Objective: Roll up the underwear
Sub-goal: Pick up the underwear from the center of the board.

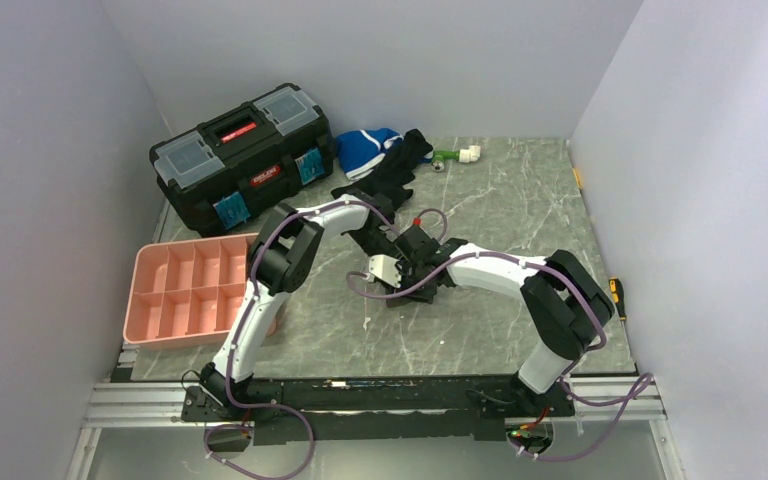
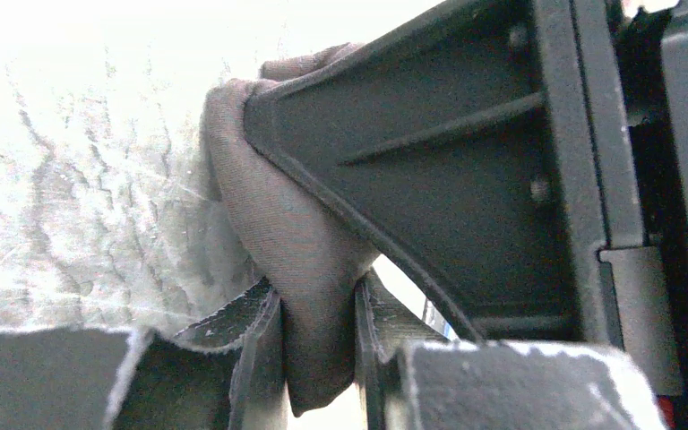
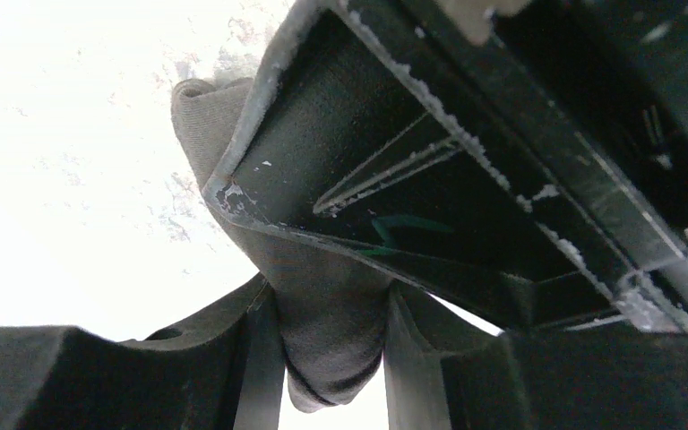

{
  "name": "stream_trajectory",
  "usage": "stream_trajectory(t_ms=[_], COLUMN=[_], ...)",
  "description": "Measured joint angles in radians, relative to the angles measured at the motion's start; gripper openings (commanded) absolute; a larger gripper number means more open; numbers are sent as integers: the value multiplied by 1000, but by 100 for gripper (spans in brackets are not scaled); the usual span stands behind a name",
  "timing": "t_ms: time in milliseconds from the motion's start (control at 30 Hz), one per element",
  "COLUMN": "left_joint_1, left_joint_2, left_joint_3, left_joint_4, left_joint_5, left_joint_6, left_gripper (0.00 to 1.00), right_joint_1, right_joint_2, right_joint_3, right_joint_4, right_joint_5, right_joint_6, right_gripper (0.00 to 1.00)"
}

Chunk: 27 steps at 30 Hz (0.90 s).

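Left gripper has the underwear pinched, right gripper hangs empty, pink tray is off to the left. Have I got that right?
Not quite: the right gripper is not empty. The right wrist view shows a fold of the underwear pinched between its fingers. The rest holds: the left gripper pinches the fabric and the pink tray sits to the left.

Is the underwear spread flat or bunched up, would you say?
Bunched: left gripper and right gripper each pinch the underwear into a fold.
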Motion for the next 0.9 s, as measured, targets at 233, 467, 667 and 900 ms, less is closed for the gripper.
stream_trajectory(t_ms=[233,467,667,900], left_joint_1=[11,18,32,82], left_joint_2=[-8,-39,-109,-261], left_joint_3=[-23,-39,-55,-171], left_joint_4=[14,11,39,103], left_joint_5=[5,-16,-106,-236], left_joint_6=[-1,0,12,42], left_gripper=[44,64,74,75], right_joint_1=[0,0,0,1], right_joint_2=[-4,-40,-83,-151], right_joint_3=[5,-12,-32,-55], right_joint_4=[-28,-77,-119,-195], right_joint_5=[-26,-71,-90,-80], right_joint_6=[2,26,47,74], right_gripper=[0,0,0,0])
